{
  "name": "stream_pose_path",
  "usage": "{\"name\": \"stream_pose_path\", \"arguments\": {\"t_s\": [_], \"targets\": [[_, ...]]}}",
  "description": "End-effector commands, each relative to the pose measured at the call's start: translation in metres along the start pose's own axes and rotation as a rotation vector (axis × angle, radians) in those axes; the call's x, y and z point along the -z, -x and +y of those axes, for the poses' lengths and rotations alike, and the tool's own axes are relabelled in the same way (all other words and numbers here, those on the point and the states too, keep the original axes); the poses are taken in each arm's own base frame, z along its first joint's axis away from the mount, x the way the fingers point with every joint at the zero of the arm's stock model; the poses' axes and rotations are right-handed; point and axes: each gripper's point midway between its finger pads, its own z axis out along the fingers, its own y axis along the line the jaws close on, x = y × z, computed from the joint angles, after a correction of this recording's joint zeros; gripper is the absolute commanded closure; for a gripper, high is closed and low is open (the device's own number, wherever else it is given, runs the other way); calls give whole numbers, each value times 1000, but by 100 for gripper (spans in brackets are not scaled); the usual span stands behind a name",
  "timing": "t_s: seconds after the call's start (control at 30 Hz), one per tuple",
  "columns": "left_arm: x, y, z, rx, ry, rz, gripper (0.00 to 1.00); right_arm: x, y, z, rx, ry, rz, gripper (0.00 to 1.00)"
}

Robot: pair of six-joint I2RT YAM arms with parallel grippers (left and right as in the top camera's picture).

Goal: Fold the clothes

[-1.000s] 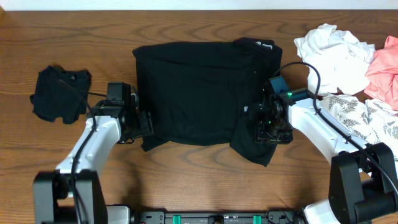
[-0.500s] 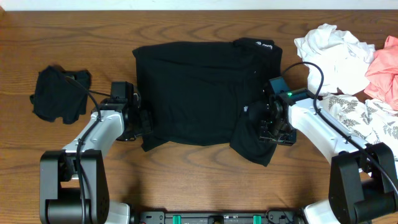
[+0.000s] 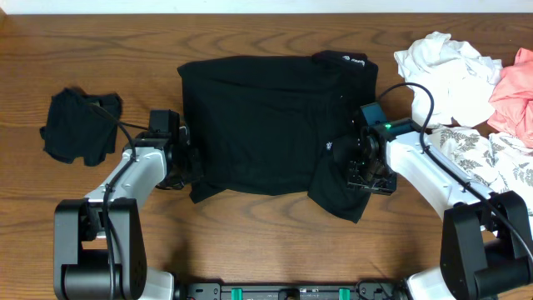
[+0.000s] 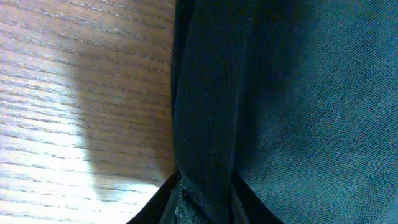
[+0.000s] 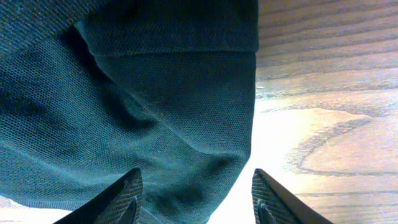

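The black shirt [image 3: 275, 125] lies spread flat in the middle of the table, its collar with the small white tag at the far right corner. At the shirt's left edge my left gripper [image 3: 188, 163] is part open around a fold of the hem [image 4: 205, 124]. The left wrist view shows the cloth lying loose between the jaws of this gripper [image 4: 202, 202]. My right gripper [image 3: 360, 173] hovers over the shirt's lower right sleeve [image 5: 161, 106]. Its fingers [image 5: 127, 196] stand wide apart and grip nothing.
A small crumpled black garment [image 3: 79, 125] lies at the far left. At the right edge are a white garment [image 3: 445, 71], a pink one [image 3: 516, 92] and a leaf-print one [image 3: 491, 158]. Bare wood shows along the front.
My left gripper came down at the shirt's left edge and partly closed around the hem. The right gripper has hardly moved and stays open.
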Motion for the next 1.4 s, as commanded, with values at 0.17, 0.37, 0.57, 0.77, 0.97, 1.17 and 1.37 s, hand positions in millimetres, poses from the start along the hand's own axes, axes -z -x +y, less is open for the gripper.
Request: {"name": "stream_pose_path", "arguments": {"t_s": [0.17,0.37,0.57,0.77,0.97,1.17,1.37], "targets": [[-9,-12,3,10,4,53,75,0,-1,-1,-1,-17,-11,45],[-9,-12,3,9,4,52,75,0,-1,0,-1,-16,-11,45],[-8,-9,2,7,1,41,74,0,0,0,-1,-15,-13,44],[0,1,-3,0,-12,-2,74,0,0,0,-1,-15,-14,44],[9,7,-6,-1,-25,-33,74,0,0,0,-1,-15,-14,44],[21,14,-10,-10,-39,-81,74,0,0,0,-1,-15,-14,44],[25,16,-12,-13,-43,-98,73,0,0,0,-1,-15,-14,44]]}}
